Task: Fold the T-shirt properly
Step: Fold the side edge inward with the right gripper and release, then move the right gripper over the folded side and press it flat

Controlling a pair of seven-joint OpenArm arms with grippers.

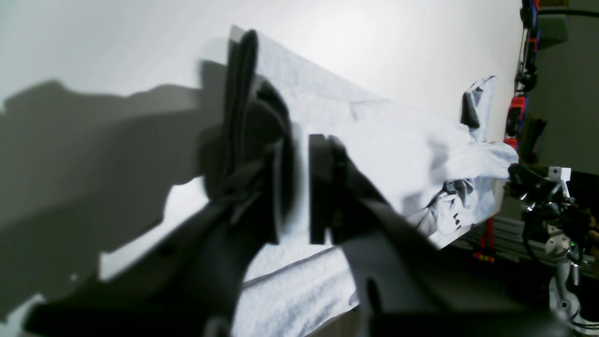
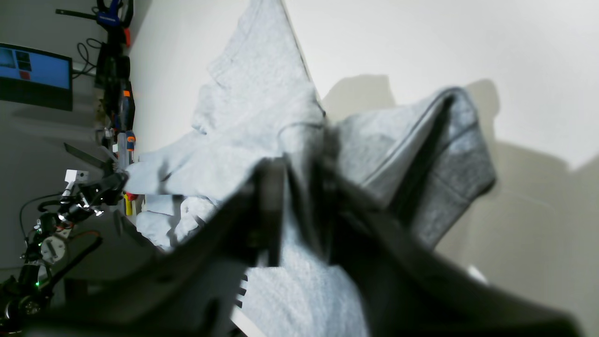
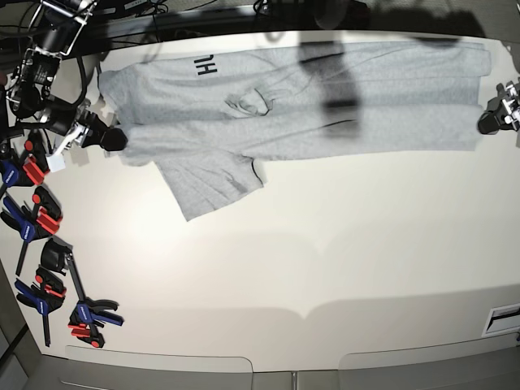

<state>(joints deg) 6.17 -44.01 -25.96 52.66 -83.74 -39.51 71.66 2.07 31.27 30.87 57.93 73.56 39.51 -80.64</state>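
Observation:
The light grey T-shirt (image 3: 325, 89) is stretched lengthwise across the far side of the white table (image 3: 325, 260). Black letters (image 3: 203, 67) show near its left end, and one sleeve (image 3: 215, 183) spreads toward the table's middle. My right gripper (image 3: 114, 140) is at the shirt's left end. In the right wrist view it (image 2: 302, 210) is shut on the grey cloth (image 2: 252, 93), with a fold (image 2: 444, 164) draped beside it. My left gripper (image 3: 487, 122) is at the shirt's right end. In the left wrist view it (image 1: 299, 187) pinches the shirt (image 1: 374, 135).
Several blue, red and black clamps (image 3: 41, 219) lie along the table's left edge. A monitor (image 2: 35, 75) stands beyond the right side. The table's near part below the shirt is bare white surface, with a slotted bracket (image 3: 502, 318) at the front right edge.

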